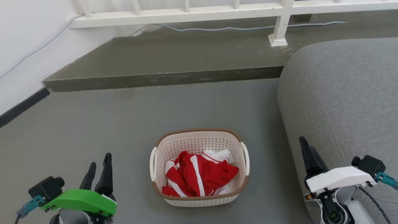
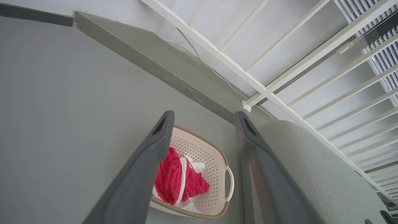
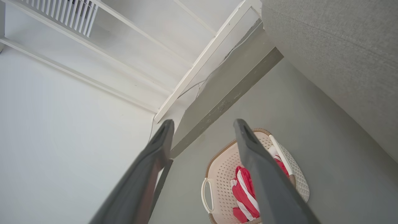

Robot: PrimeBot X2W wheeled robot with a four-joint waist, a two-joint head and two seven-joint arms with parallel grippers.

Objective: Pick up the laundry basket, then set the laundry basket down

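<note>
Cream-white perforated plastic brown-rimmed laundry basket (image 1: pixel 192 144) sitting on grey floor (image 1: pixel 93 124), holding red-and-white garment (image 1: pixel 199 174), left end effector (image 1: pixel 100 159) and right end effector (image 3: pixel 203 122) hovering spread wide.

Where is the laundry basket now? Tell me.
Head view: the laundry basket sits on the floor, low centre, between the left gripper and right gripper, just left of the grey sofa.

Left claw (image 1: pixel 100 159), right claw (image 3: pixel 203 122) — both spread wide, aimed forward.
</note>
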